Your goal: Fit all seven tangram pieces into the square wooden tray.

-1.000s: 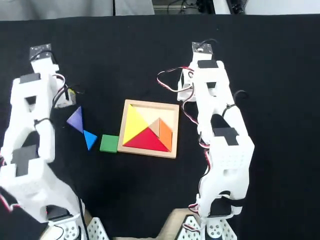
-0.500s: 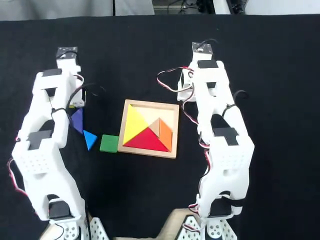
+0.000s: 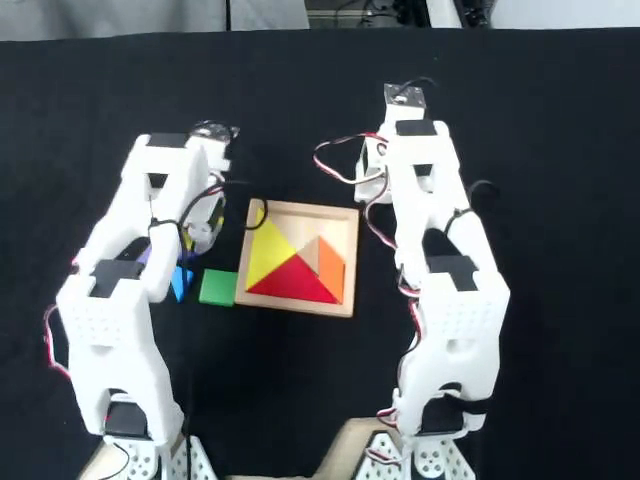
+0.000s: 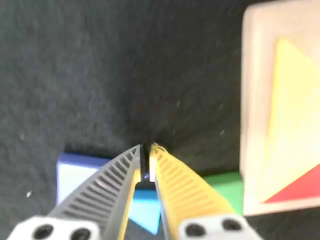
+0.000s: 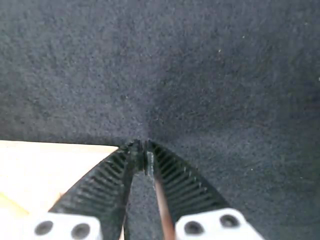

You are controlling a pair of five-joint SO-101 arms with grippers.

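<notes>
Since three pieces lie outside the square wooden tray [image 3: 300, 209], the task is judged to be a little past halfway.

Farthest left on the black cloth [image 3: 560, 200], a purple piece [image 4: 75, 169] is seen, and just right of it and nearer, a blue triangle [image 3: 181, 281]. The left gripper [image 4: 146, 148] is held low above these two. Its jaws are pressed together at the tips and nothing is gripped between them. Right of the blue triangle, a green square [image 3: 217, 287] is found, touching or almost touching the tray's left rim.

Inside the tray, a large yellow triangle [image 3: 263, 250] is set against the left side and a large red triangle [image 3: 295, 282] along the near side. What is taken to be a pale wood-coloured triangle [image 3: 314, 250] sits in the middle, and an orange parallelogram [image 3: 333, 270] is at the right. The tray's far right part is left bare.

The right gripper [image 5: 144, 145] is held over the cloth just beyond a corner of the tray, with its jaws closed and nothing held.

By count, one tray and seven pieces are made out, if the pale one is counted: four seated and three left to be placed. These are five triangles, one square and one parallelogram.
</notes>
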